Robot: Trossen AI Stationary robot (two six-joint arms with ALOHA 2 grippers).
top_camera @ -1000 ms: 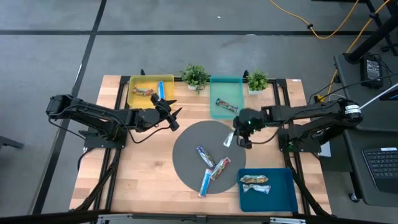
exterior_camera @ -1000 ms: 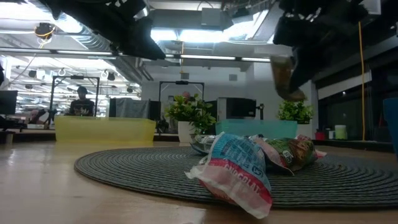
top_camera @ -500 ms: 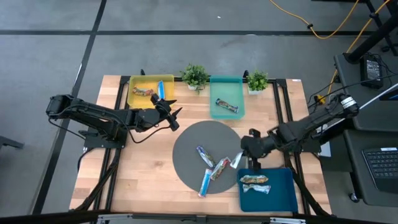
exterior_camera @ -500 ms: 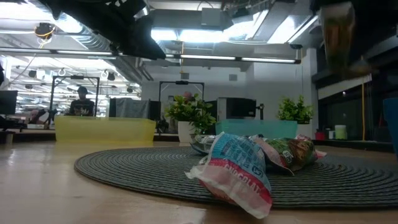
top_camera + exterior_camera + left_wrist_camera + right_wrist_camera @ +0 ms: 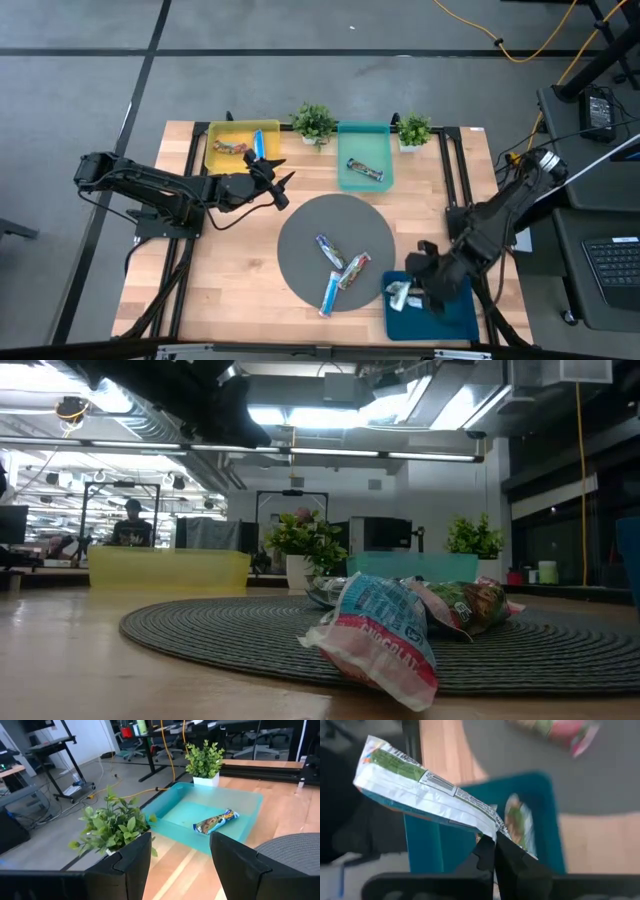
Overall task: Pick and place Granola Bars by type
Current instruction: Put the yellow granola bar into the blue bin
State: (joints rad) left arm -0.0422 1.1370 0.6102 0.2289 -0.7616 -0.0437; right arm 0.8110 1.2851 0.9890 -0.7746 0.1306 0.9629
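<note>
While a green-marked granola bar (image 5: 425,790) is pinched in the closed right gripper (image 5: 432,283) above the dark blue bin (image 5: 460,318) at the table's five o'clock corner, three bars (image 5: 338,270) lie on the grey mat (image 5: 300,235) at centre; the left gripper (image 5: 272,185), fingers spread and empty, hovers toward ten o'clock beside the yellow bin (image 5: 215,135).

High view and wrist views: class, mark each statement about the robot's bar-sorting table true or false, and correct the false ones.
1. The right gripper is shut on a granola bar above the dark blue tray. True.
2. The left gripper holds a bar. False: its fingers are open and hold nothing.
3. Three bars lie on the round grey mat. True.
4. The teal tray holds no bar. False: one bar lies in it.
5. The yellow tray holds bars. True.
6. Both potted plants stand on the mat. False: they stand at the table's far edge, beside the teal tray.
</note>
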